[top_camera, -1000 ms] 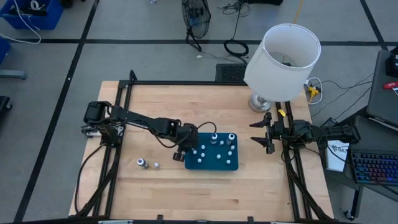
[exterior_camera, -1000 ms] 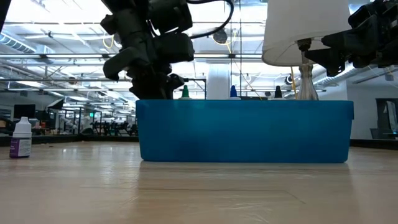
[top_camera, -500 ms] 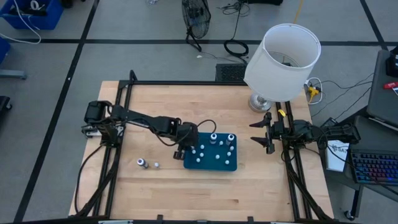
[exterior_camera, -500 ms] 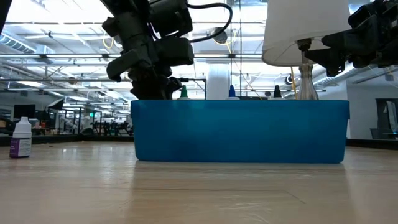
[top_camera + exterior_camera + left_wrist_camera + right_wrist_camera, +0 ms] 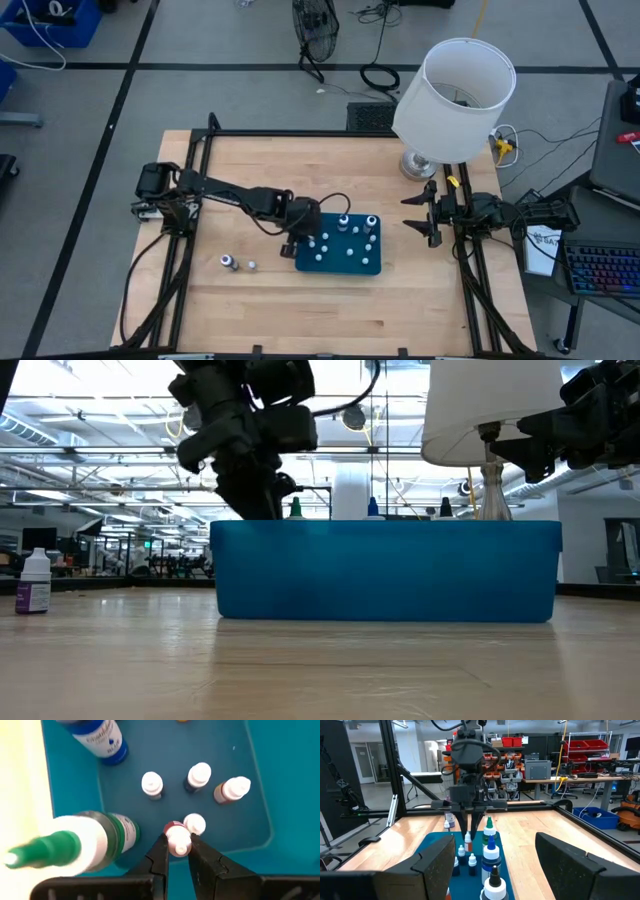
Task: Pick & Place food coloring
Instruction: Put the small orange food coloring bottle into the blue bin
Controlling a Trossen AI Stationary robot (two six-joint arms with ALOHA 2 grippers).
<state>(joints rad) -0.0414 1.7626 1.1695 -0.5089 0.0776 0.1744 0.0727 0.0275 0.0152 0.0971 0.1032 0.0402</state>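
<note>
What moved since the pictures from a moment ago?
The blue tray slid a little toward the left side of the table, along with the bottles in it. The left gripper stayed over the tray's left end, shut on a small red bottle. The right gripper stayed open at the right edge, and the two bottles on the table and the lamp did not move.
</note>
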